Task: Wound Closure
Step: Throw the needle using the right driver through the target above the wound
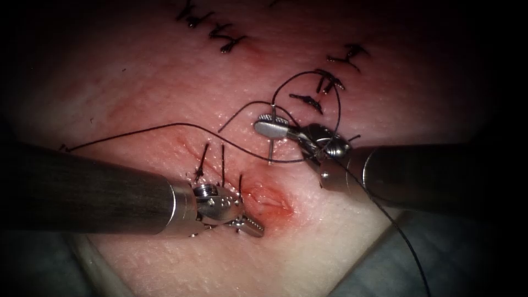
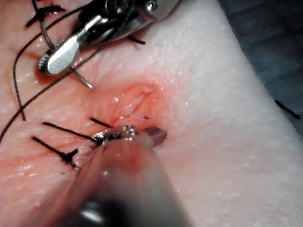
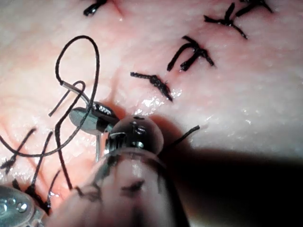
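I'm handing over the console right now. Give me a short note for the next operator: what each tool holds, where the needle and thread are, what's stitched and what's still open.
Right tool: jaws shut on the needle near mid-curve, needle point down at the tissue, above and right of the open cut.
Left tool: holds nothing visible, tip resting at the lower left edge of the cut; I can't tell how its jaws stand.
Thread: trails left across the tissue, loops above the right tool.
Done: stitches left of the opening.
Left: the red, gaping section is unclosed.
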